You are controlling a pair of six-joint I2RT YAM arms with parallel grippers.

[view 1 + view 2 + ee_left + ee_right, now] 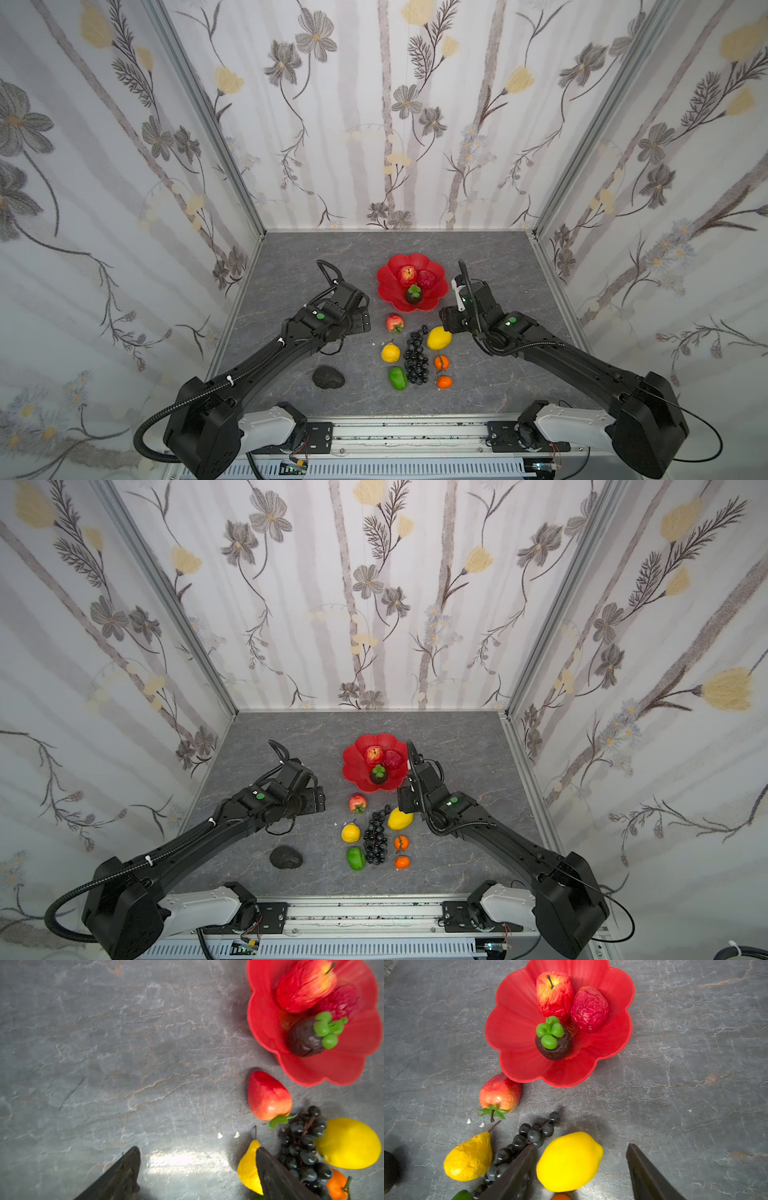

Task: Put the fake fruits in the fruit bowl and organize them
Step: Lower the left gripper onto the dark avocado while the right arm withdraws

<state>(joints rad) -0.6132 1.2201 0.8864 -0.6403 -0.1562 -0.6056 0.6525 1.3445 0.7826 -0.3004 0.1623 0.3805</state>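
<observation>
Your left arm (257, 365) stretches from the near left toward the middle of the scene, with the wrist bent so that the left gripper (197, 1149) points right and downward. Its dark jaws stand wide apart. Your right arm (582, 361) comes in from the near right, and its wrist is turned toward the centre. The right gripper (581, 1146) hangs low, tilted far and left, with its jaws also spread. In both top views the two grippers sit about level with each other, well apart, left and right of the middle.
</observation>
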